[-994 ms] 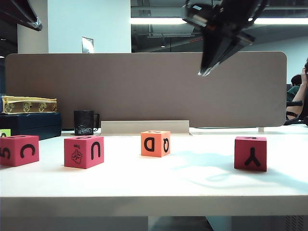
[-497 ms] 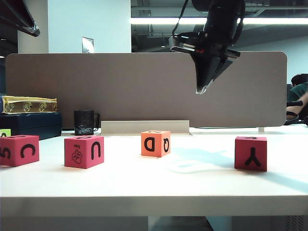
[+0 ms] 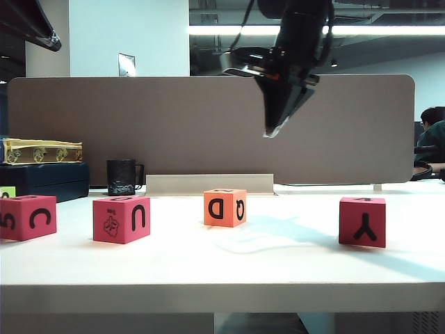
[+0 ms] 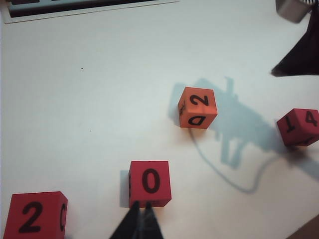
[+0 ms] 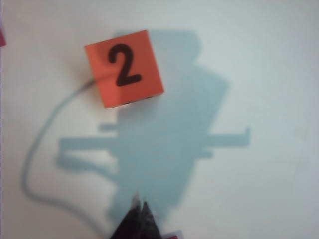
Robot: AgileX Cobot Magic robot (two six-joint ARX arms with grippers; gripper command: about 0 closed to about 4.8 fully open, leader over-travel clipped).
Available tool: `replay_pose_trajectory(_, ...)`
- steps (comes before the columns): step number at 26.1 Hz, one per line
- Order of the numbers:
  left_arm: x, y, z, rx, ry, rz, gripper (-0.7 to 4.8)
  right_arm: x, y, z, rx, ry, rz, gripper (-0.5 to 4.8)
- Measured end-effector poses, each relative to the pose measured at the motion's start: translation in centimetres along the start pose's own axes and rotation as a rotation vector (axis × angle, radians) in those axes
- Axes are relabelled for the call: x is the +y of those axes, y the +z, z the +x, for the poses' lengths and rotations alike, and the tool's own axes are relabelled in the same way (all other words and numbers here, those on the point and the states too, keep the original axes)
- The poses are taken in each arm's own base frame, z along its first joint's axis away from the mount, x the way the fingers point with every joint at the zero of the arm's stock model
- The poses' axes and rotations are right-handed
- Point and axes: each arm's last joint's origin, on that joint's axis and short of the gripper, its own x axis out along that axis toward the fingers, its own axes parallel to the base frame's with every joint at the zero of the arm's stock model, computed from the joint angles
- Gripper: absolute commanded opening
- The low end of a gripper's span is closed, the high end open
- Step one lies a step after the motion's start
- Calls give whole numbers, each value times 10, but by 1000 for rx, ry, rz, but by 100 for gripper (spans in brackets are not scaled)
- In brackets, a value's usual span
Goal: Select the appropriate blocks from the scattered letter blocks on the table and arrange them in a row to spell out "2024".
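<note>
Still unsorted: white flat tabletop [image 3: 292, 271] carries five foam cubes spaced apart, orange foam cube [image 3: 224, 207] central. Right gripper [image 3: 272, 130] hangs above it, fingers pinched closed, empty, likely lining up. Left gripper [image 4: 139, 222] closed, high up to the left of pink-red "0" cube [image 4: 149, 183].

Exterior camera low at table [image 3: 222, 275] edge, facing level across. Both wrist cameras look down from high above; each frames the orange block [image 4: 198, 108] [image 5: 124, 67] beneath.

Five blocks [image 3: 224, 207], three pink-red, one orange, one yellow-green, sit apart, seemingly upright.
</note>
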Motion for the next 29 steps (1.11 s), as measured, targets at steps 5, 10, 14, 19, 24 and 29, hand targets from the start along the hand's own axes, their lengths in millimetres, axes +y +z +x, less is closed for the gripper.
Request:
replay_pose_trajectory(5,0,0,0,1,0,1,-6,14,8,20,16,19,-46,-4)
replay_pose_trajectory(10,0,0,0,1,0,2,-6,24,14,43,63,8,-74,-4)
replay_pose_trajectory(14,0,0,0,5,0,0,-6,19,20,55,65,-6,-64,-4)
replay_pose_trajectory(19,0,-2,0,16,-1,-4,-6,10,38,53,-9,-37,-43,-4)
replay_pose_trajectory(24,0,-2,0,17,-1,-4,-6,10,43,55,-48,-10,-45,15)
replay_pose_trajectory(29,0,-3,0,34,-2,-11,-6,10,40,56,-20,0,-42,277)
